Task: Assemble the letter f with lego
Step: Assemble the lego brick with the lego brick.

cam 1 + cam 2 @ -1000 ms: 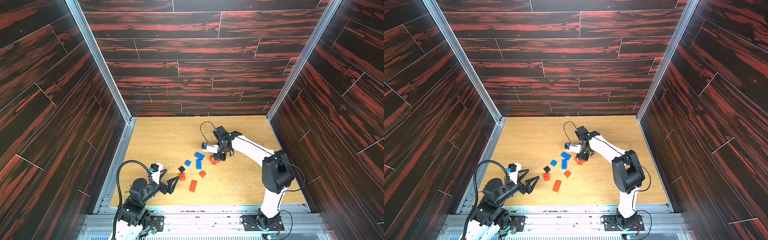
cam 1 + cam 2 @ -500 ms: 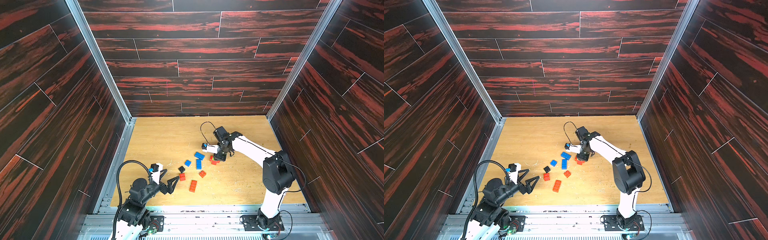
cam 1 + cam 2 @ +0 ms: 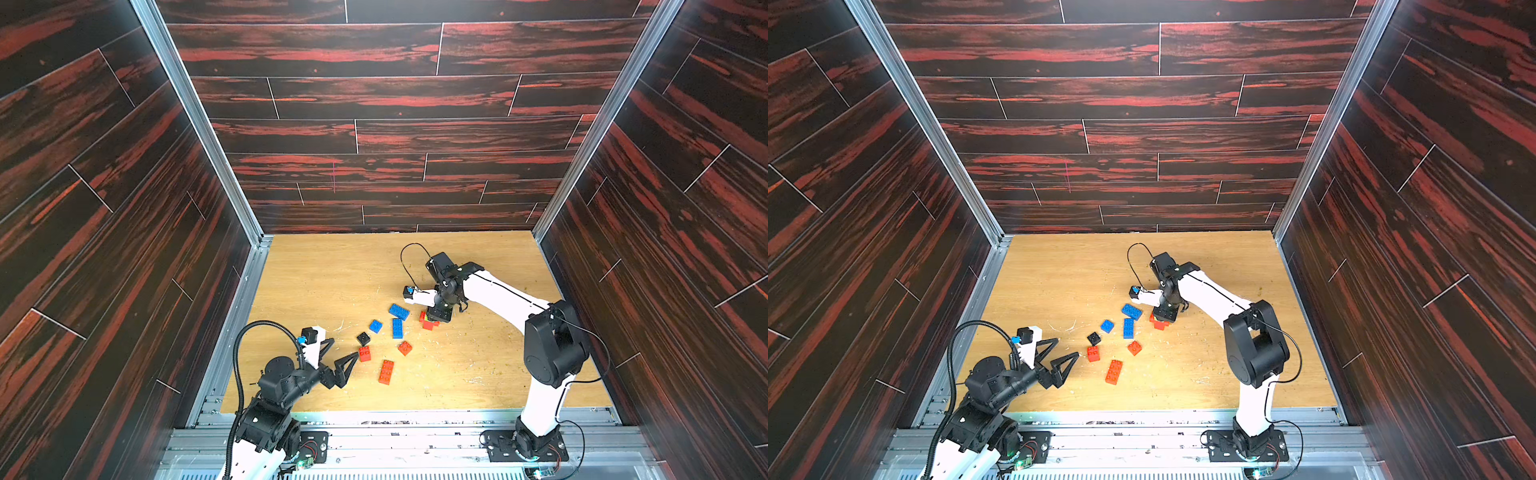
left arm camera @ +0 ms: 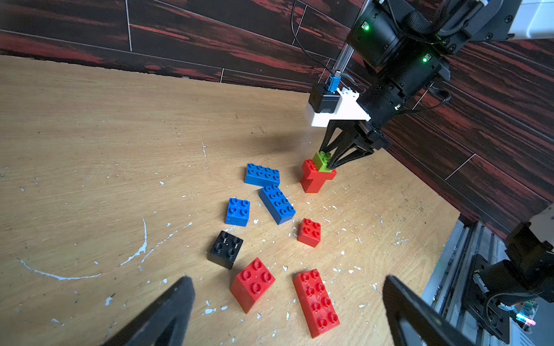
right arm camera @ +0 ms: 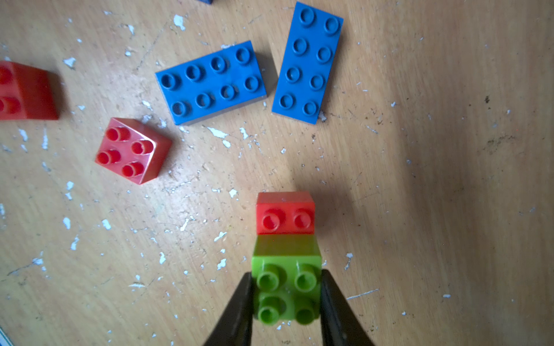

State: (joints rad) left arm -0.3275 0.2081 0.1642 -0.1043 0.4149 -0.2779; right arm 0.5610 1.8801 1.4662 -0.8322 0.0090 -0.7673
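Two arms reach over the wooden counter point(image 3: 332, 270) in both top views. The right claw point(image 3: 437, 316) points straight down onto a small red stack point(image 3: 428, 325) mid-counter. The left claw point(image 3: 1067, 348) hangs spread wide and empty just beside a red square brick point(image 3: 1093, 354), and the loose lego lies between the arms.

From the left wrist, the lime green brick point(image 4: 321, 159) sits studs-up on the red stack, which looks T-shaped. Two blue oblong bricks point(image 4: 262, 174) lie flat and nearly touch at a corner, their long axes angled apart. A red oblong brick point(image 4: 316, 302) lies flat near the left claw, its long axis running roughly away from it.

From the right wrist, the right claw's fingers point(image 5: 244, 299) press opposite side walls of the lime green brick, gripping it. Two red studs show bare just past it.

These bricks look light, rigid and smooth-walled. The flat sides seem the place to pinch, across the short width on the oblongs.
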